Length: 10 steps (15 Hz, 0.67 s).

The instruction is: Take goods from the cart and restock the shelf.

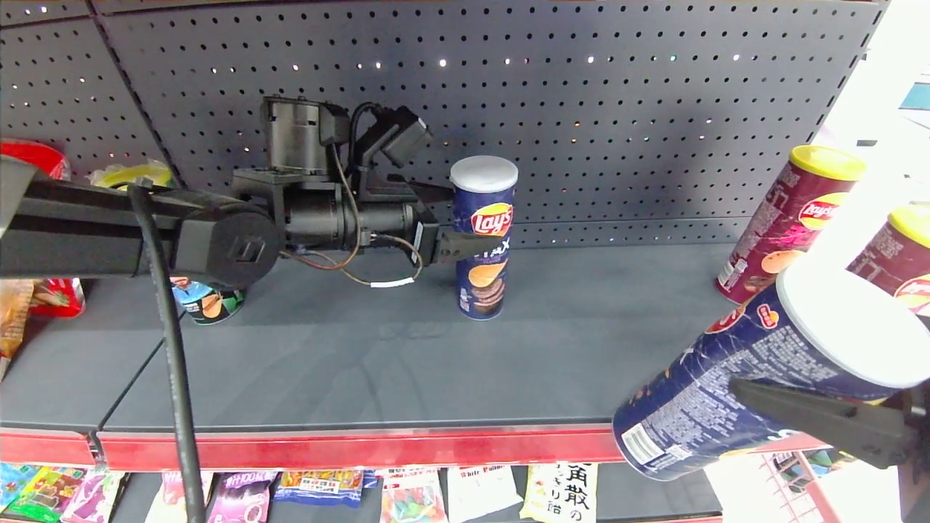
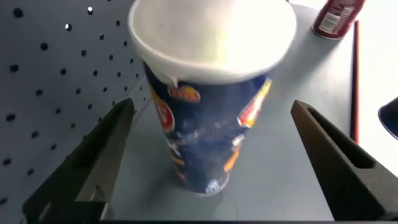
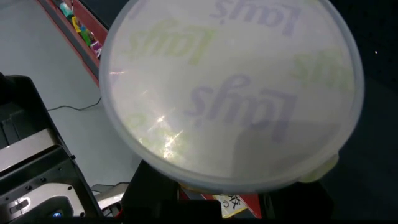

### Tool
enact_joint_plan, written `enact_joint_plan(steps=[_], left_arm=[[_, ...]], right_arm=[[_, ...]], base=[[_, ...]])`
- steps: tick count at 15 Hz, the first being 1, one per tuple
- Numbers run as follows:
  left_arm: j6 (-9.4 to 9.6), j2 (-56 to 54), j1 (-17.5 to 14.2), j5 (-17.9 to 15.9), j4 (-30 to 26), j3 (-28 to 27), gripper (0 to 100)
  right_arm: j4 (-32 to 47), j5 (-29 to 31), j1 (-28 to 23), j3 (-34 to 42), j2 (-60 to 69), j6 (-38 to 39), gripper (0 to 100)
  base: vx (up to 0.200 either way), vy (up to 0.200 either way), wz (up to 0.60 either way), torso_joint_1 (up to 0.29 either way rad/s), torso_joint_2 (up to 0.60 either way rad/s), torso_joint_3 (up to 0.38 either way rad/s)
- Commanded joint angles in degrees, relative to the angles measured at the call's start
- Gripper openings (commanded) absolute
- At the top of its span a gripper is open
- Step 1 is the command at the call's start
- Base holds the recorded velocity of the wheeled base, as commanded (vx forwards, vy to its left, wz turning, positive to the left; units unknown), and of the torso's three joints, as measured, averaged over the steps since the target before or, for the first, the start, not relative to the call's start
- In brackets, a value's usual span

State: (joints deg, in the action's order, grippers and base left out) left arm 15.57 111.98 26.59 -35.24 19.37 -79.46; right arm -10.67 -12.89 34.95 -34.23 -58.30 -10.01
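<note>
A blue chip can (image 1: 483, 240) with a white lid stands upright on the grey shelf (image 1: 349, 363), close to the pegboard back wall. My left gripper (image 1: 476, 218) reaches in from the left at mid-height of the can, open, one finger on each side. In the left wrist view the can (image 2: 208, 124) sits between the fingers (image 2: 106, 155) with a gap on both sides. At the lower right, in front of the shelf edge, my right gripper (image 1: 792, 392) is shut on a second blue chip can (image 1: 748, 363), tilted with its white lid (image 3: 230, 93) up and to the right.
Two maroon chip cans with yellow lids (image 1: 788, 221) (image 1: 901, 254) lean at the shelf's right end. A small snack cup (image 1: 207, 301) and red packs (image 1: 33, 156) sit at the left. The shelf's red front lip (image 1: 363, 444) has snack bags (image 1: 320, 487) below it.
</note>
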Motion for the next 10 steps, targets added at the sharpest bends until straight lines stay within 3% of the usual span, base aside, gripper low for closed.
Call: enact_joint_plan(steps=[1,3,10], left_arm=[[-0.63,1.5,0.5,0.5,0.1,-1.5,100],[-2.56,2.2,1.4,1.7,0.1,-2.9,100],[-2.74,5.1,2.3,2.0,0.1,-5.1,100]], right_arm=[[0.0,0.0,0.0,0.0,0.0,0.0,0],[0.0,0.0,0.0,-0.1,0.0,0.0,0],[0.0,0.0,-0.1,0.0,0.1,0.0,0]], base=[[0.000,0.000,0.00,0.000,0.00,0.000],[0.000,0.000,0.00,0.000,0.00,0.000],[0.000,0.000,0.00,0.000,0.00,0.000]])
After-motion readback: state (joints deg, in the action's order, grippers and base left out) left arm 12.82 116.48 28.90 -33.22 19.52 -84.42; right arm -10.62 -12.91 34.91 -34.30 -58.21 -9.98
